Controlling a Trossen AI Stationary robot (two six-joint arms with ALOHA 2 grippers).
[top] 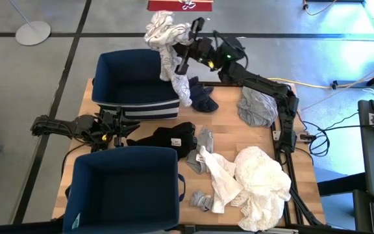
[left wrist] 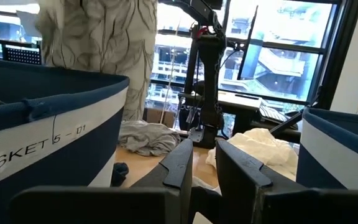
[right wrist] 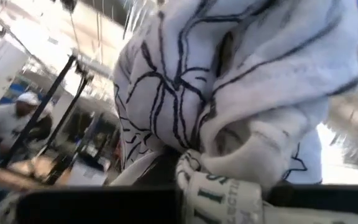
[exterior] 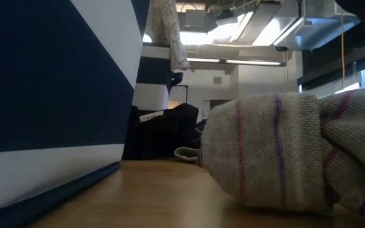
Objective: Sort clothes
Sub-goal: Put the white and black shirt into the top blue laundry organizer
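Observation:
My right gripper (top: 186, 47) is raised over the table's far edge, shut on a white garment with thin black lines (top: 164, 38). The garment hangs beside the far navy bin (top: 135, 78) and also shows in the left wrist view (left wrist: 104, 37) and the low view (exterior: 168, 38). My left gripper (top: 123, 128) lies low between the two bins, slightly open and empty (left wrist: 205, 177), pointing at a black garment (top: 167, 136) on the table. Other clothes lie on the table: a navy one (top: 203, 97), a grey one (top: 258, 107), a white pile (top: 261, 185) and grey socks (top: 200, 198). My right gripper holds the patterned garment by its bunched upper part (right wrist: 229, 124), reaching in from the table's right. The cloth covers the fingers, so the hold itself does not show. The garment hangs slack below the gripper, clear of the table, its lower end (top: 184, 96) by the far bin's right wall.
The near navy bin (top: 125, 188) stands at the front left, close to my left arm. A striped knitted sock (exterior: 284, 152) lies right in front of the low camera. My right arm's base (top: 289, 130) stands at the table's right edge. A person shows far off in the right wrist view (right wrist: 17, 118).

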